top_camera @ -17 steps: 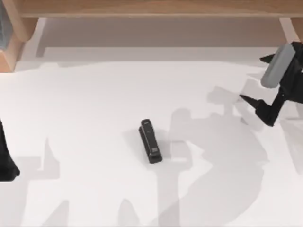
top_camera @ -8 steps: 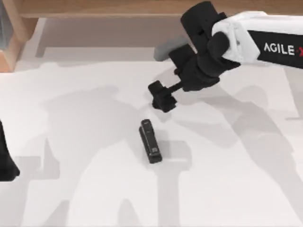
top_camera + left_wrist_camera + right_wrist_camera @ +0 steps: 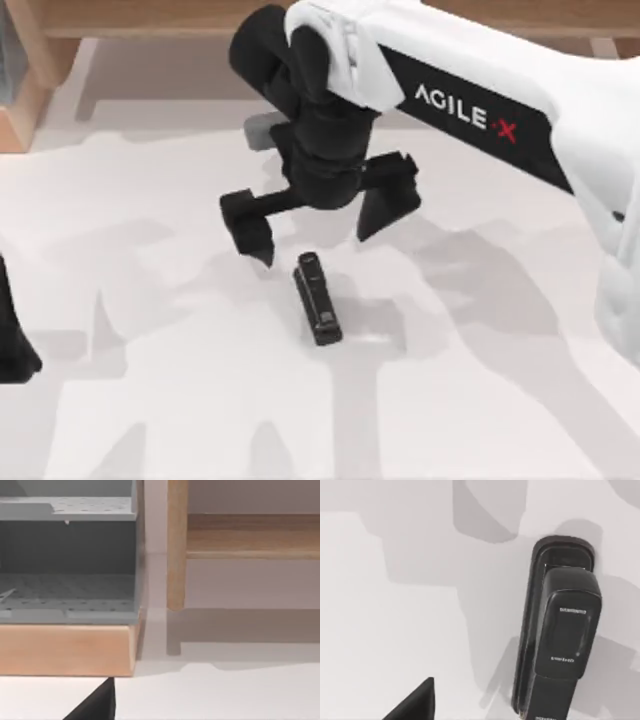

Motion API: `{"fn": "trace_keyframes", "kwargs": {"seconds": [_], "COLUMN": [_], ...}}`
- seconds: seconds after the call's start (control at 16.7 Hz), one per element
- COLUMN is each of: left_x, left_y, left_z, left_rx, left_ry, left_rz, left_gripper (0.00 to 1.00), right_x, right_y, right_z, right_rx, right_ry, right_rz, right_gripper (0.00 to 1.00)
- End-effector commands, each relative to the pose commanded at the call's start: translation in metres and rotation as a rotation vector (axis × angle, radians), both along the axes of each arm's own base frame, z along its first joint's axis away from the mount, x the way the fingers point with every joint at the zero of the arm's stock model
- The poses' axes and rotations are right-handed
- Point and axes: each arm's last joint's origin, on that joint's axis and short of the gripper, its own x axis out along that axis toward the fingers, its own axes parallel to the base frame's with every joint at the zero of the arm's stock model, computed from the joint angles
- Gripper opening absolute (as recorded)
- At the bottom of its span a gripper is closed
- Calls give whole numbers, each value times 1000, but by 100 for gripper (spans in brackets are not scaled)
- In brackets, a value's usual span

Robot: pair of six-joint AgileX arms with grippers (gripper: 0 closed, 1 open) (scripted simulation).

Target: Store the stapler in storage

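Note:
The stapler (image 3: 318,298), a slim black bar, lies flat on the white table near the middle, its length running front to back. My right gripper (image 3: 314,245) hovers open just behind the stapler's far end. Its two black fingers are spread wide, one to each side of the stapler's line, touching nothing. In the right wrist view the stapler (image 3: 559,635) lies close below, and one dark fingertip (image 3: 415,706) shows at the frame's edge. The storage (image 3: 67,595), a grey perforated compartment on a wooden base, stands at the table's back left. My left arm (image 3: 12,340) is parked at the left edge.
A wooden frame runs along the back of the table (image 3: 330,18), with a wooden post (image 3: 176,545) beside the storage. The storage's corner (image 3: 18,80) shows at the back left. White tabletop (image 3: 150,400) spreads in front of and around the stapler.
My right arm has swept in from the right edge to the middle and now hangs over the stapler's far end with its fingers spread. The stapler and the left arm have not moved.

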Motion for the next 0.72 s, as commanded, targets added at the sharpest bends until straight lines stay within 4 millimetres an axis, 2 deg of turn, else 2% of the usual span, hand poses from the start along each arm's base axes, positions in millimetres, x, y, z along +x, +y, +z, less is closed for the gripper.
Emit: {"fn": "trace_keyframes", "kwargs": {"seconds": [0.24, 0.72], "left_x": [0, 0], "left_y": [0, 0], "left_z": [0, 0], "left_rx": [0, 0], "left_ry": [0, 0], "left_rz": [0, 0], "left_gripper": [100, 100], "right_x": [-9, -7], "right_y": [10, 9], "right_z": [5, 2], "right_rx": [-79, -81], "right_ry": [25, 26], "right_rz": [-69, -75], "right_gripper": [100, 100]}}
